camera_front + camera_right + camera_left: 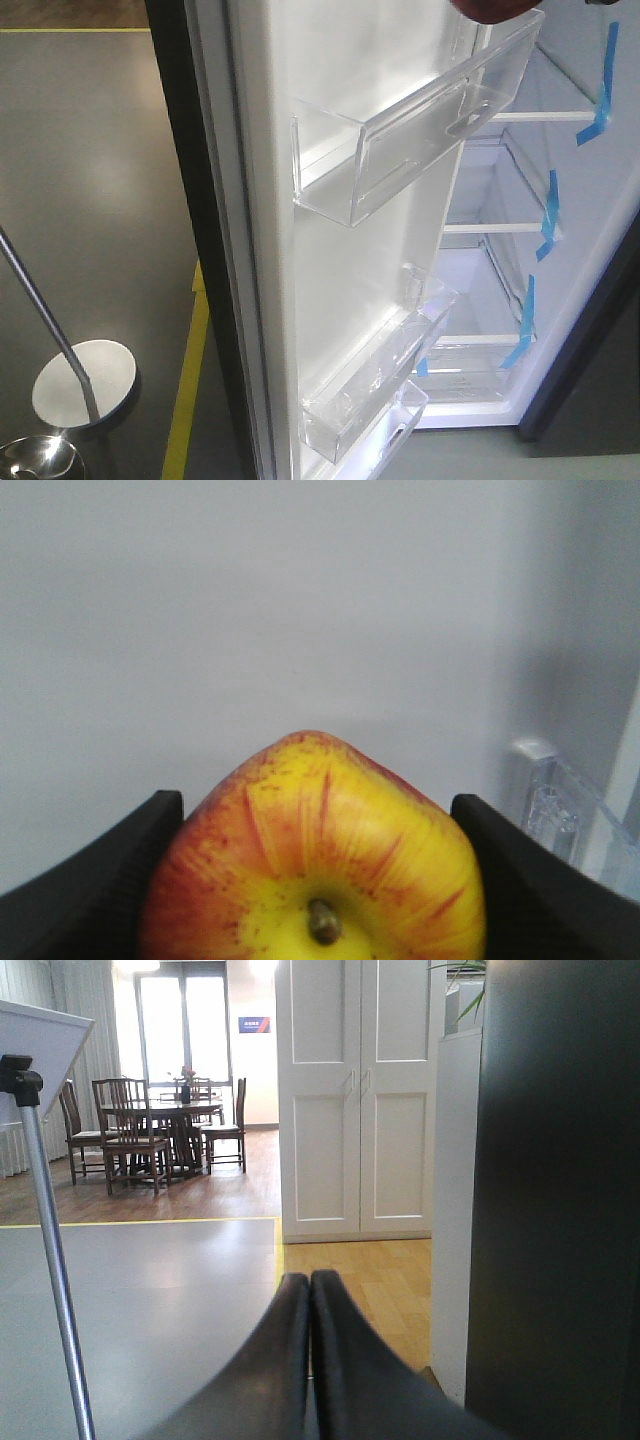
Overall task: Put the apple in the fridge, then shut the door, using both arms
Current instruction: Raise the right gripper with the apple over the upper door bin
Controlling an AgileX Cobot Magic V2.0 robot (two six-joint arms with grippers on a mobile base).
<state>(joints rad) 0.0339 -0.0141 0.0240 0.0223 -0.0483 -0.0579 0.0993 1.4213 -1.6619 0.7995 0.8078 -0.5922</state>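
The apple [320,860], red streaked over yellow with its short stem facing the camera, fills the right wrist view. My right gripper [317,810] is shut on it, one black finger [100,880] on each side, before a white fridge wall. In the front view a dark red bit of the apple [495,8] shows at the top edge, above the door's upper clear bin [400,140]. The door [330,300] stands open, showing its white liner. The fridge [500,230] shows white shelves and blue tape strips. My left gripper [310,1278] is shut and empty, beside the door's dark outer face [555,1200].
A metal stand with a round base [85,385] and a yellow floor line [190,380] lie left of the door. The left wrist view shows a thin stand pole [55,1260], white cabinet doors [360,1100], and a dining table with chairs [160,1130] far off.
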